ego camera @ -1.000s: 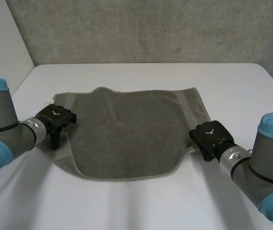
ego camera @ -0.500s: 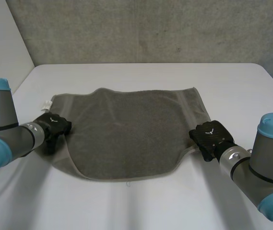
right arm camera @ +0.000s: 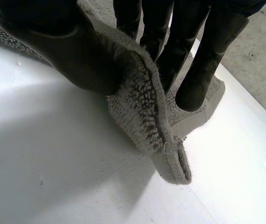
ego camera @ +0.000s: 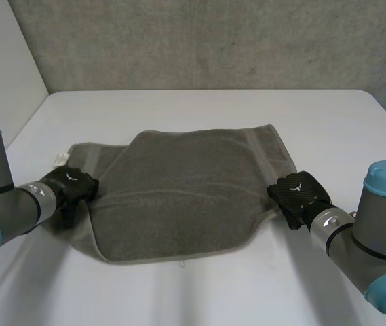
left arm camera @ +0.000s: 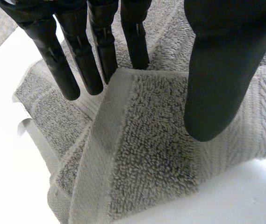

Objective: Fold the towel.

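- towel [ego camera: 186, 197]: grey terry cloth with a paler woven band near each short end. It lies mostly flat on the white tabletop [ego camera: 199, 109], stretched between the two sets of fingers. On the side of the left fingers it is doubled over itself. The upper layer's edge runs at a slant from the far hem toward those fingers.

- left hand [ego camera: 70, 190]: black, at the towel's left edge, about midway along it. In the left wrist view the fingers [left arm camera: 58, 60] are straight and stand on one side of a raised fold of towel [left arm camera: 147, 154]. The thumb [left arm camera: 221, 70] bears on the other side. State: grasping the towel, with the fold nipped between thumb and fingers.

- right hand [ego camera: 300, 193]: black, at the towel's near right corner. In the right wrist view the thumb [right arm camera: 62, 51] and the fingers [right arm camera: 189, 51] press the cloth from both sides. The hemmed corner [right arm camera: 170, 163] droops past the fingertips toward the tabletop. Whether it touches the surface cannot be told. State: grasping the towel at that corner.

- label [ego camera: 60, 160]: small and white, at the towel's far left corner, just beyond the left fingers, resting on the tabletop.

- left arm [ego camera: 3, 204], right arm [ego camera: 369, 231]: grey joints with light-blue caps, each reaching in from its own side of the tabletop to the towel.

- wall [ego camera: 213, 41]: bare concrete, standing behind the tabletop, well apart from both sets of fingers.
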